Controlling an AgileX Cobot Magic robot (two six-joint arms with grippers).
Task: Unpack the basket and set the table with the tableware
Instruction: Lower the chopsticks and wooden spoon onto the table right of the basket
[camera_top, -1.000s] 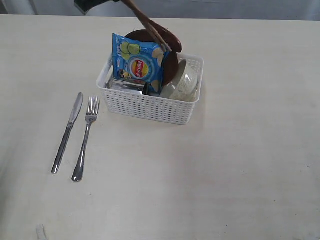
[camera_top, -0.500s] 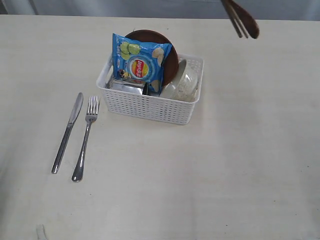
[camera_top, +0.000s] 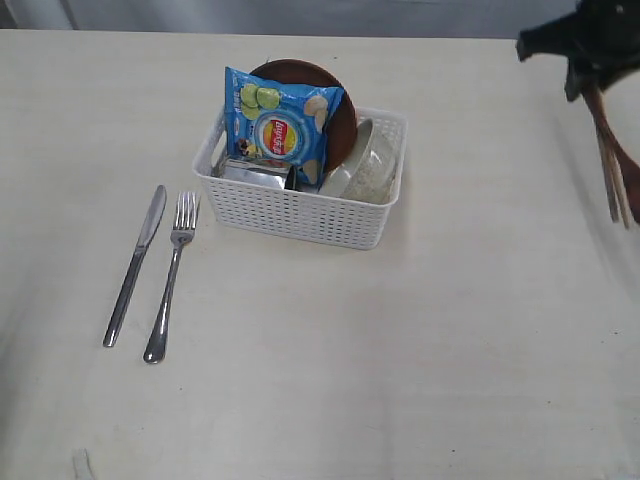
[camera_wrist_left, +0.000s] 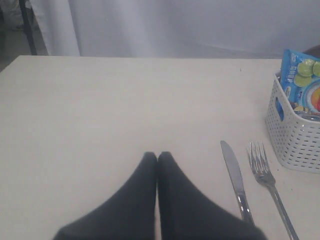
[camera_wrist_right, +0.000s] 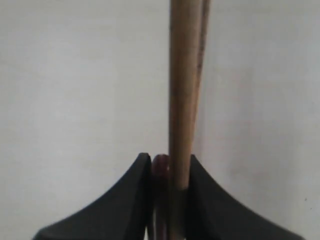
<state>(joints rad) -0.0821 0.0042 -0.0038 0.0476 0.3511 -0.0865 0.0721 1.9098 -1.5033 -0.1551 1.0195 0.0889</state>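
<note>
Pale beige table (camera_top: 420, 360), faint wood grain, grey-white curtain behind far edge. Left gripper (camera_wrist_left: 157, 156) low over tabletop, jaws pressed together, empty. Knife (camera_top: 134, 265) and fork (camera_top: 170, 277) side by side. White basket (camera_top: 300, 210) mid-table: blue chip bag (camera_top: 276, 125), brown plate (camera_top: 335, 95), speckled bowl (camera_top: 368, 165) inside. Far right, right gripper (camera_wrist_right: 167, 167) clamped on chopsticks (camera_top: 611, 170) plus wooden spoon (camera_top: 632, 165), above table.

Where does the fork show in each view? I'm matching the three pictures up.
Exterior view: fork on the table, left of the basket, right of the knife.
Left wrist view: fork near the lower right corner, between knife and basket.
Right wrist view: not in it.
Shared landmark: the white basket.
</note>
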